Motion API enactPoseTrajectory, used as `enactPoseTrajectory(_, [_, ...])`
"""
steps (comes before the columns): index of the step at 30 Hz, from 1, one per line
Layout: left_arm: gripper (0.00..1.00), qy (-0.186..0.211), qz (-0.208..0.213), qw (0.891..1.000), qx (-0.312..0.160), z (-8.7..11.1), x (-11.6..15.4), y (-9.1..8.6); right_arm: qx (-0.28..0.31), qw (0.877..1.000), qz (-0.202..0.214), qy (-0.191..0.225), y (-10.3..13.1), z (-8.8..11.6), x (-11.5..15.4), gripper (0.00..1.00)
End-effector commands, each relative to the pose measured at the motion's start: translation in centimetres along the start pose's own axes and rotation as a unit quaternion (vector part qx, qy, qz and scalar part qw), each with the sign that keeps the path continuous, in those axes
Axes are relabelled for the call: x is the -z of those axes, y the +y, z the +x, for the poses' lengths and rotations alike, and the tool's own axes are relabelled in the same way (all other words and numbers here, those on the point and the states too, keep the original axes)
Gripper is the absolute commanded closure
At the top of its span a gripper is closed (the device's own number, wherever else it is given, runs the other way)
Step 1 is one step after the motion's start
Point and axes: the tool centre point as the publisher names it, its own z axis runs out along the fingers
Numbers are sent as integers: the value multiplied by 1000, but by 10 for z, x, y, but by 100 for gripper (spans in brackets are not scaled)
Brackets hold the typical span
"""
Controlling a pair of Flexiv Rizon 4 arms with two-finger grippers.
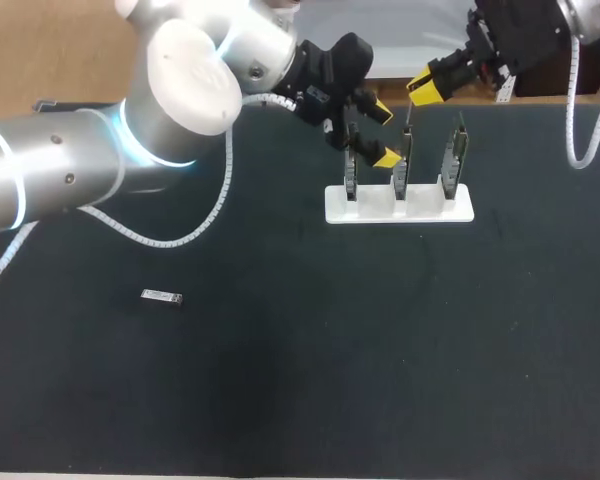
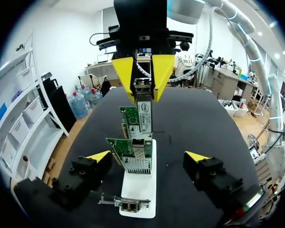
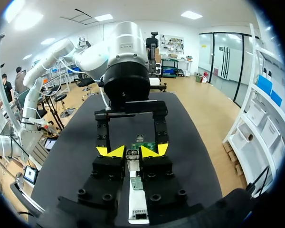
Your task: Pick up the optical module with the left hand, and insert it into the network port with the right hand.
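Right now the right claw (image 3: 131,151) is pinching the module (image 3: 132,155) between its yellow tips. The module hangs down from it over the cards (image 2: 133,142) standing in the white stand (image 1: 425,212). From the head view it sits above the middle card (image 1: 403,165), apart from it. A metal port (image 2: 138,161) shows on one card below, but I cannot tell whether that is the one aimed at. The left claw (image 1: 382,133) is spread wide and holds nothing. Its fingers stand either side of the row of cards, just beside the right claw. A second module (image 1: 162,296) lies on the table (image 1: 280,400), well apart to the left.

The step in hand looks like the insertion. To do it well, square the module's long axis with the port before going down. The cage likely leaves little slack, so a tilted entry could jam or lever the card in its slot. Descend slowly and straight, gripping firmly enough that the module does not slide up between the tips. The left claw looks close enough to be bumped and is best kept clear.
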Motion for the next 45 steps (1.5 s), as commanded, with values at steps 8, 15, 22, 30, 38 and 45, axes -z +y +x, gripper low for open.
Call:
enactPoseTrajectory(8, [0,4,4,1000,3,-1,-2,3,2,1000,3,-1,1,1,0,100])
enactPoseTrajectory(15, [0,3,11,1000,2,-1,-2,4,1,1000,3,-1,0,1,1,100])
enactPoseTrajectory(22, [0,5,13,1000,1,0,-2,4,1,1000,3,-1,-1,1,1,100])
enactPoseTrajectory(30, [0,7,16,1000,-1,0,-3,3,1,1000,3,-2,-2,2,1,100])
enactPoseTrajectory(38, [0,10,15,1000,1,1,-3,4,3,1000,1,-1,-4,1,0,100])
enactPoseTrajectory(45, [0,10,15,1000,1,1,-3,4,7,1000,-1,2,-6,0,0,100])
